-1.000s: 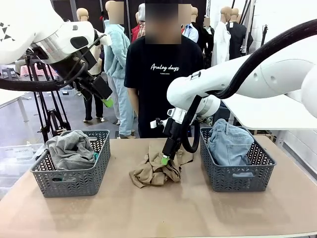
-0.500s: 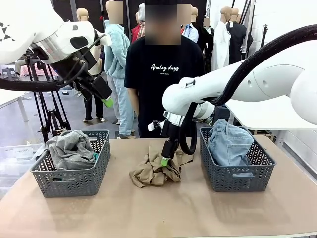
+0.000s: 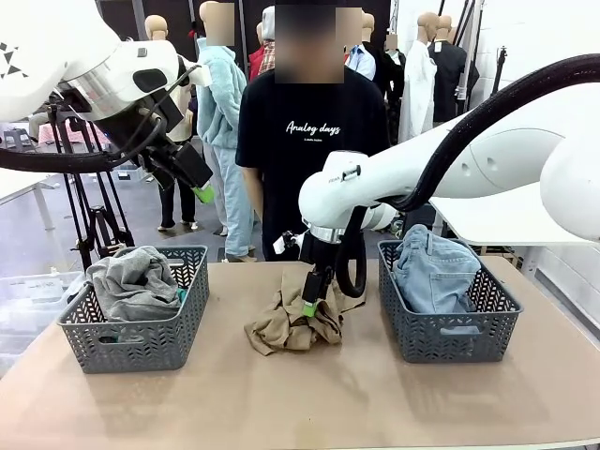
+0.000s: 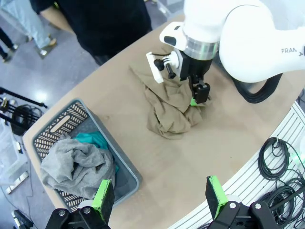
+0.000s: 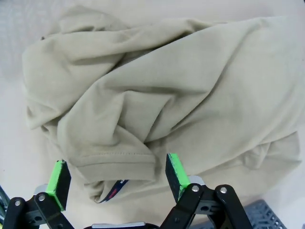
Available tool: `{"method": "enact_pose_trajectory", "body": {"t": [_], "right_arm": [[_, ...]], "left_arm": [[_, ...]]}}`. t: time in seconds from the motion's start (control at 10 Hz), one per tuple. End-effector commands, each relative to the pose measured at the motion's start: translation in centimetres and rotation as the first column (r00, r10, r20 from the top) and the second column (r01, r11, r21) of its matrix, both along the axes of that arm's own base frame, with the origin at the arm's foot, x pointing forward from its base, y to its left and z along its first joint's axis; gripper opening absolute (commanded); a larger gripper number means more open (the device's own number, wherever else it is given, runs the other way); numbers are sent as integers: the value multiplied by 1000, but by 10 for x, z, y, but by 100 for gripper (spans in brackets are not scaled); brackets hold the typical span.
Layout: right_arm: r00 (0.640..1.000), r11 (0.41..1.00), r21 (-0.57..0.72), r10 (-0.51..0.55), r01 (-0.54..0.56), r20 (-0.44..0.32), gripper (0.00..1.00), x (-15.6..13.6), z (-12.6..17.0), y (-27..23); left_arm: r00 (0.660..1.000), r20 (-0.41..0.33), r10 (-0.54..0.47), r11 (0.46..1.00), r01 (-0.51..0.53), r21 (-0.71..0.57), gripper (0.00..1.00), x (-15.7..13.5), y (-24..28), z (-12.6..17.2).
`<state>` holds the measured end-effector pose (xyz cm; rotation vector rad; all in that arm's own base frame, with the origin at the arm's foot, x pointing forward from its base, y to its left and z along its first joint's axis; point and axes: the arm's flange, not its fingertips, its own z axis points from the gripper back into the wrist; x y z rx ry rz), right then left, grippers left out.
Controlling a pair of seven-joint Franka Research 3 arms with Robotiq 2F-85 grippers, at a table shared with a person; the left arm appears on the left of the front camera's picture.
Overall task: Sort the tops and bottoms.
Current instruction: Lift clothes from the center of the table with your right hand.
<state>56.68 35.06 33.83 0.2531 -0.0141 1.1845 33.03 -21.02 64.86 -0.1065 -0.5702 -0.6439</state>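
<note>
A crumpled tan khaki top (image 3: pixel 286 326) (image 4: pixel 169 109) (image 5: pixel 157 90) lies in the middle of the table. My right gripper (image 3: pixel 309 305) (image 4: pixel 198 97) (image 5: pixel 116 176) stands open right over it, pointing down, its green pads astride a hemmed fold. A heather grey top (image 3: pixel 131 281) (image 4: pixel 71 164) and a teal green top (image 4: pixel 93 140) lie in the left basket (image 3: pixel 141 349). The light blue denim bottoms (image 3: pixel 433 272) fill the right basket (image 3: pixel 455 342). My left gripper (image 3: pixel 202 192) (image 4: pixel 159 198) hangs open high above the table's left side, holding nothing.
A person in a black T-shirt (image 3: pixel 309 141) stands at the far edge behind the tan top. Bare tabletop (image 3: pixel 300 403) runs along the front. Cables (image 4: pixel 279 157) lie beyond the table's near edge in the left wrist view.
My right arm's wrist has shifted left and the gripper has settled a little lower onto the tan top. The left arm has not moved.
</note>
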Motion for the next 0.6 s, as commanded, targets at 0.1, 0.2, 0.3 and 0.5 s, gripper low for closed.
{"method": "enact_pose_trajectory", "body": {"t": [0.1, 0.2, 0.3, 0.5], "right_arm": [[999, 1000, -18, 0, -1, -38, 100, 3, -8, 9], [998, 1000, -12, 4, -5, -67, 100, 3, -9, 9], [997, 1000, -18, 13, -14, -82, 100, 3, -8, 9], [995, 1000, -25, 14, -16, -94, 72, 3, -8, 8]], "left_arm": [[1000, 3, -2, 1000, 2, 9, 100, 0, 3, 2], [1000, 3, -2, 1000, 2, 9, 100, 0, 3, 2], [1000, 3, -2, 1000, 2, 9, 100, 0, 3, 2], [1000, 3, -2, 1000, 2, 9, 100, 0, 3, 2]]}}
